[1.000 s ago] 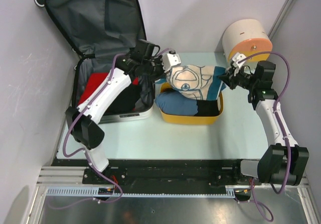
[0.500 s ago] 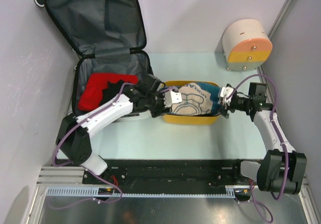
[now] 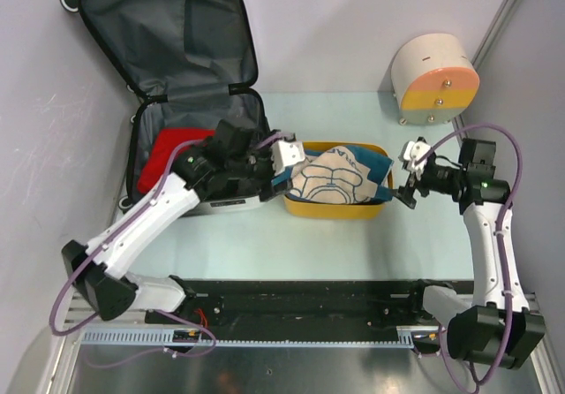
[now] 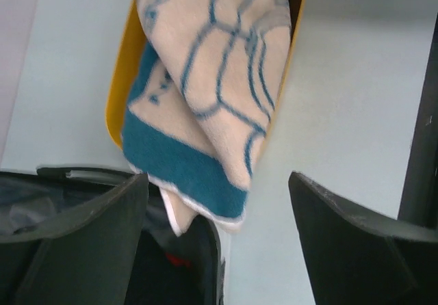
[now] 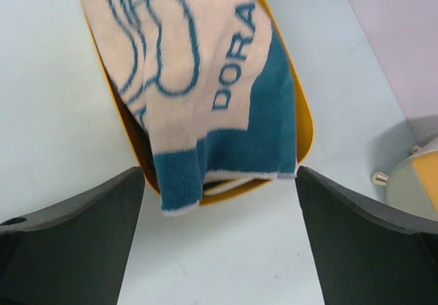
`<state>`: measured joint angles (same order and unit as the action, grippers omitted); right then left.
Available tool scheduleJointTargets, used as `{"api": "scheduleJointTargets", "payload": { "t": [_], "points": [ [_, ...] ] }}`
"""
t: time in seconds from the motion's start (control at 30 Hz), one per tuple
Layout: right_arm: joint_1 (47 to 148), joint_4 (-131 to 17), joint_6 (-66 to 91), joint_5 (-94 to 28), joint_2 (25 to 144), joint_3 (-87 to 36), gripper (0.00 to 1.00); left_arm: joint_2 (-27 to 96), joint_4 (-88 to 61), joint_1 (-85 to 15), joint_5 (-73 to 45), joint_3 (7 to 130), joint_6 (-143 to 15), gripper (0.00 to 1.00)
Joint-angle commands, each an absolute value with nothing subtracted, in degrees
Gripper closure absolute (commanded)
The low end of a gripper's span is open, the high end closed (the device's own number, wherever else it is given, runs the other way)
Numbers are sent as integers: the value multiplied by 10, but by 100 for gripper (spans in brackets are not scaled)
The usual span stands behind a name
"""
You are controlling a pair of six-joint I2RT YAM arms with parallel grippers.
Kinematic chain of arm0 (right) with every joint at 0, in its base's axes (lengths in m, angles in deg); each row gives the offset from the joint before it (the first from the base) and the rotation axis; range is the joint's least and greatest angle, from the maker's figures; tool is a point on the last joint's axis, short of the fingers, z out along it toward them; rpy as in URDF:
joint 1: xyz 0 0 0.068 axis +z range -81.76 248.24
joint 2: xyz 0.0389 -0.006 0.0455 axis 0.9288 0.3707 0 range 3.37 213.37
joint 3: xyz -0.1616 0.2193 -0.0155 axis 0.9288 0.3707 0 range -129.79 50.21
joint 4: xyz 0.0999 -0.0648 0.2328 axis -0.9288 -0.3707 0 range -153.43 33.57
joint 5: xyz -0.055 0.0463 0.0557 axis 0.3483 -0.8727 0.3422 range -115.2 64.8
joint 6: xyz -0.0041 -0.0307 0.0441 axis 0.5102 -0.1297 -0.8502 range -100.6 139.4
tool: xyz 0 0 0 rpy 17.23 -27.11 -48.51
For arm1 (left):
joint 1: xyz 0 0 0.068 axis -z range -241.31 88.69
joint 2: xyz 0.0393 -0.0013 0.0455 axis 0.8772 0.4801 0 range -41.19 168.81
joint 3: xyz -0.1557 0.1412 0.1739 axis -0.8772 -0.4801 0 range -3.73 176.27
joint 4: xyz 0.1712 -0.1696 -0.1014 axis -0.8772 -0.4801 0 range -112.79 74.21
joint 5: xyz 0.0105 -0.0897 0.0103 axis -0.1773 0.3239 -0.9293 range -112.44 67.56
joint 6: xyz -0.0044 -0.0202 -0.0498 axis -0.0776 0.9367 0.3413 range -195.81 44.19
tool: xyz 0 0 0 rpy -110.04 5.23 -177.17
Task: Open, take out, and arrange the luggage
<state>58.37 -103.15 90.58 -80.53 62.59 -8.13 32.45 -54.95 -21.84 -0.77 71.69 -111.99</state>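
Pale table (image 3: 265,235): "DORA" is read on the towel (image 5: 171,45) at centre; left gripper (image 4: 215,182) and right gripper (image 5: 219,171) are held wide open, empty

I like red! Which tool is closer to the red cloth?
Left. The left tool is by the suitcase edge, near the red cloth; the right tool is past the yellow basket's far end.
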Motion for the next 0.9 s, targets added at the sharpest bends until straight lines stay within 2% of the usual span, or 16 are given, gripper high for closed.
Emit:
{"api": "scheduleJointTargets", "payload": {
  "t": [0.0, 0.2, 0.33, 0.53, 0.63, 0.87],
  "points": [
    [643, -951, 656, -801, 662, -123, 5, 421, -545, -222, 25, 826, -1023, 15],
    [750, -914, 594, -721, 786, -124, 10, 560, -546, -224, 15, 875, -994, 15],
    [763, -909, 609, -664, 876, -123, 12, 609, -545, -244, 5, 813, -999, 16],
    [774, -922, 653, -583, 966, -124, 16, 656, -545, -269, -8, 783, -1021, 17],
    [776, -947, 664, -591, 967, -128, 14, 645, -545, -269, 11, 794, -1025, 17],
    [767, -980, 651, -632, 862, -161, 4, 499, -554, -306, 107, 863, -967, 5]
  ]
}}
